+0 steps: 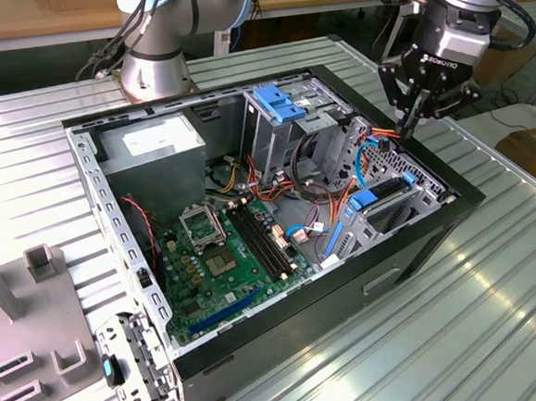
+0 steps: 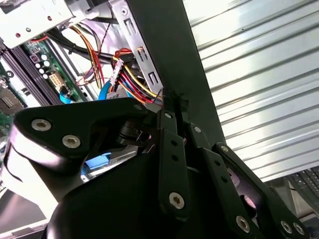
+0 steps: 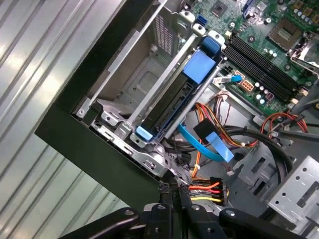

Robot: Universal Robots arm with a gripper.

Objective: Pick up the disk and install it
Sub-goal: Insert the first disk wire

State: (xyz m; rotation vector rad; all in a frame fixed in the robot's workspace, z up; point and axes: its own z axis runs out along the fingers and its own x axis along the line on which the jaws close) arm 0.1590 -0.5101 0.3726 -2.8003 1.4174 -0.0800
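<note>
The disk (image 3: pixel 167 107) stands on edge in the lower drive cage of the open computer case (image 1: pixel 419 235). It shows as a dark slab edged by a blue plastic frame, with blue tabs at both ends. In the exterior view the disk (image 1: pixel 379 194) lies low in the case's corner on that view's right. My gripper (image 1: pixel 410 126) hangs just above that corner, over the case's edge. Its fingers (image 3: pixel 172 195) are closed on a connector of red, yellow and black wires (image 3: pixel 207 188). In the second wrist view the gripper (image 2: pixel 172 99) holds the same wire bundle.
A green motherboard (image 1: pixel 225 250) covers the case floor, with a grey power-supply box (image 1: pixel 157 144) at the back. A blue bracket (image 1: pixel 279 102) tops the upper cage. Loose blue and orange cables (image 3: pixel 204 144) lie beside the drive cage. Grey fixtures (image 1: pixel 35 312) stand on the ribbed metal table (image 1: pixel 501 331).
</note>
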